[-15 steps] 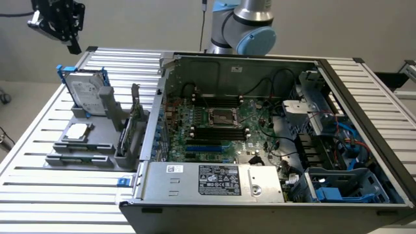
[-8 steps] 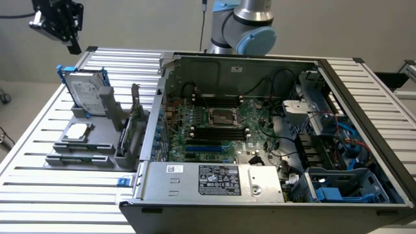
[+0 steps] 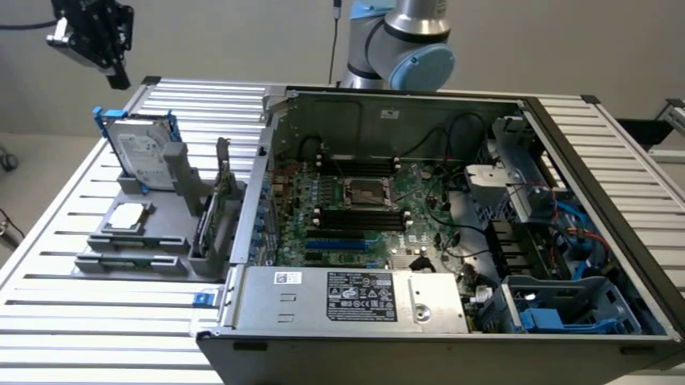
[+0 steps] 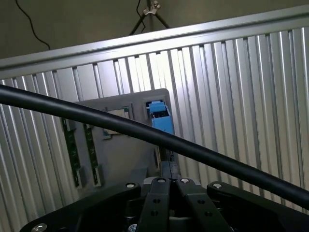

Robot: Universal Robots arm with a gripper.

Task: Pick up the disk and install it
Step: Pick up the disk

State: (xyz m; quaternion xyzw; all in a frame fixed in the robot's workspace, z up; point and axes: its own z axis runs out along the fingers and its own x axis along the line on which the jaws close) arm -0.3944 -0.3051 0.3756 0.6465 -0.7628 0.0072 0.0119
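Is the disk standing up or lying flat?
Standing up. The disk stands on its edge in the grey stand, outside the computer.

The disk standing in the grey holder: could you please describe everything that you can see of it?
The disk is a rectangular silver-grey metal drive in a blue plastic carrier, blue showing along its top and side edges. Its broad face bears a pale label. It stands on edge, leaning slightly, slotted into the grey holder on the slatted table, at the exterior view's left of the open computer case. Only the holder touches it; the tool hangs above, apart.
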